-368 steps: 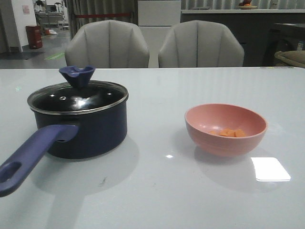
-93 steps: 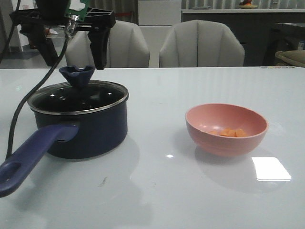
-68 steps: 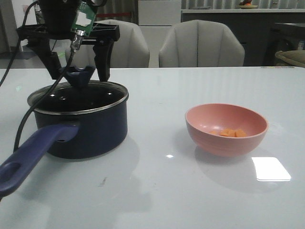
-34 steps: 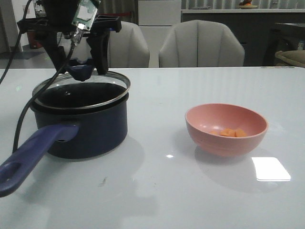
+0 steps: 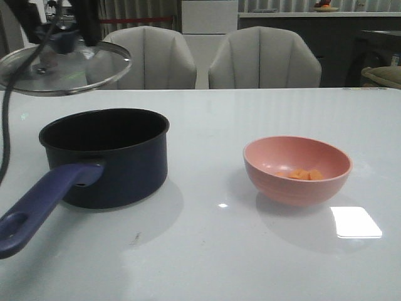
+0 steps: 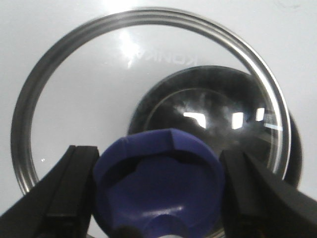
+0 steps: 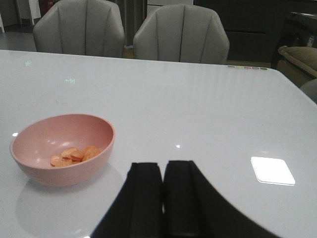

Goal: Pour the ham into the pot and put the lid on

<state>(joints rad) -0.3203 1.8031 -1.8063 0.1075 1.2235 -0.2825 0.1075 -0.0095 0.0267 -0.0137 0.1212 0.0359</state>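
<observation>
Above the pot (image 5: 104, 157) — lid (image 5: 66, 66) clamped in left gripper (image 6: 157, 191), right gripper (image 7: 163, 171) closed, empty.

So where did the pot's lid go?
In the front view the lid is up in the air at the far left, above and a bit left of the open pot. The left hand holds it by its blue knob.

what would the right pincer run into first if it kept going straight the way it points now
Probably nothing nearby. The right pincer points across bare table towards the chairs; the pink bowl holding ham sits off to one side of that line. Depth is hard to judge.
</observation>
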